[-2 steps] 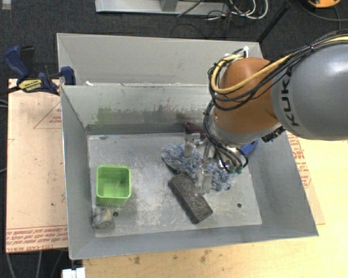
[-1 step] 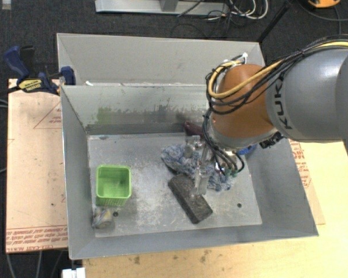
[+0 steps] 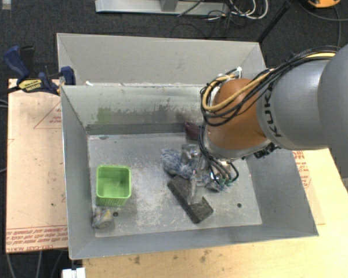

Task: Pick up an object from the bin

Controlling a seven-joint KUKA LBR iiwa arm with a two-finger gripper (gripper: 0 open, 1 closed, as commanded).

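The jaws are held low over the long dark grey block [image 3: 191, 204] in the middle of the grey metal bin [image 3: 75, 155], beside a crumpled blue-grey rag [image 3: 173, 161], likely so it can be grabbed; how open they are cannot be told.

1. The cup [image 3: 113, 184] stands at the left of the bin's [image 3: 162, 100] floor.
2. A lump [image 3: 102, 218] lies just before the cup, toward the front left corner.
3. A cloth [image 3: 173, 161] lies near the middle, well right of the cup.
4. A bar [image 3: 190, 202] lies aslant just before the cloth, nearer the front wall.
5. The gripper [image 3: 195, 181] hangs over the bar's rear end, just right of the cloth.
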